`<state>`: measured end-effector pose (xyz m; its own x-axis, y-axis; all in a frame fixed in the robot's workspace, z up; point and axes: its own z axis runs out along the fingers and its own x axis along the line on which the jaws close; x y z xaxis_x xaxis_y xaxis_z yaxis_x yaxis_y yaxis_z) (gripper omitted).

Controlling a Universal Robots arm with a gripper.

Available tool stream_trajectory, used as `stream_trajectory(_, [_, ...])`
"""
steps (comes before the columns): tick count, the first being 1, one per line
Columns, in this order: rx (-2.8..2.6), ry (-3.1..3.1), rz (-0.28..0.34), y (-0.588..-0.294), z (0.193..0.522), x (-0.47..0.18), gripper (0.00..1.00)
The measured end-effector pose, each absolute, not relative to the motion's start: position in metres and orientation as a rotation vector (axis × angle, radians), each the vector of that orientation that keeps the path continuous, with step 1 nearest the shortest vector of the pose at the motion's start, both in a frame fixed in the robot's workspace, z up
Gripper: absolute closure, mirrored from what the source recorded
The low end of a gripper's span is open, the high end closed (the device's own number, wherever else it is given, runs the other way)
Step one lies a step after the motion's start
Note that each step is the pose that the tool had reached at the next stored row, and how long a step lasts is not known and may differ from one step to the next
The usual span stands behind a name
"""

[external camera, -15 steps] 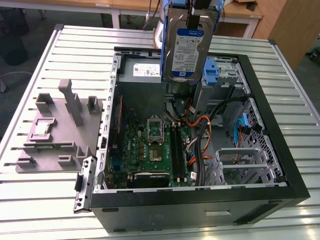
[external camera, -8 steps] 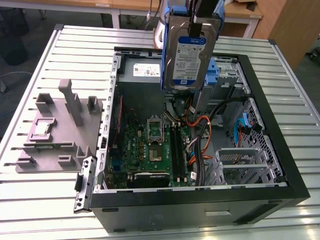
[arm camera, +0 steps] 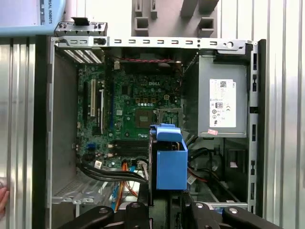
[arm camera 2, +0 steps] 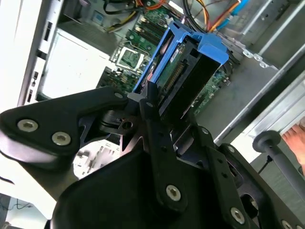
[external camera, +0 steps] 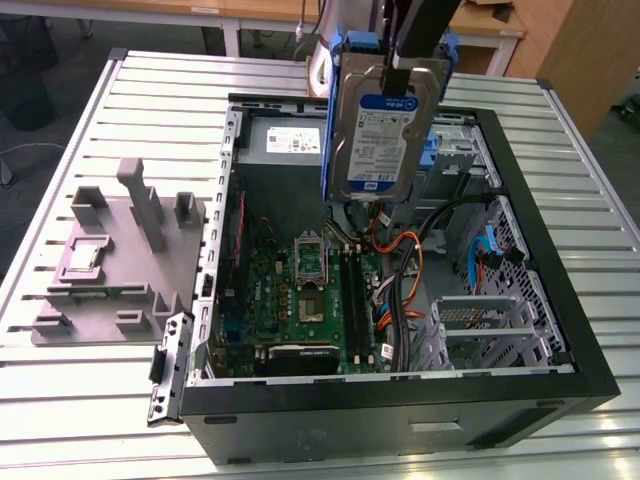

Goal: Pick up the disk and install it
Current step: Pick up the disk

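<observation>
- One slatted metal table (external camera: 170,100) carries everything; at the exterior view's left a grey moulded fixture block (external camera: 120,260) lies flat on it.
- Just beside the block stands an open computer case (external camera: 400,410), side panel off, interior facing up.
- Inside, toward the exterior view's left: green motherboard (external camera: 300,290). A grey power supply (external camera: 285,145) with a white sticker sits at the far wall.
- Over the case's middle hangs the disk (external camera: 385,140), clear of the case and everything inside it.
- Disk's long axis runs near vertical, slightly tilted. Its labelled face is turned to the exterior camera, with blue side rails (external camera: 333,130) along its long edges.
- Gripper (external camera: 400,62) is clenched on the disk's upper end, one finger lying over the labelled face.
- In the second wrist view the disk (arm camera 2: 190,71) shows end-on between the gripper's (arm camera 2: 162,102) fingers, connector edge nearest the wrist.
- In the first wrist view the disk (arm camera: 170,157) points down toward the board's edge, near the cables.
- Below the disk: orange and black cables (external camera: 410,260).
- Toward the exterior view's right: a perforated metal drive cage (external camera: 485,330) against the case wall.
</observation>
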<state>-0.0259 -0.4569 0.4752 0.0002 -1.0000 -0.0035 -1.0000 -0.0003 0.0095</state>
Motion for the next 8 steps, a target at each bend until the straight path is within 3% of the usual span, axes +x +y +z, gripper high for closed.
stream_trajectory(8, [2.219, -2.218, -0.014, -0.484, 0.475, -0.026, 0.65])
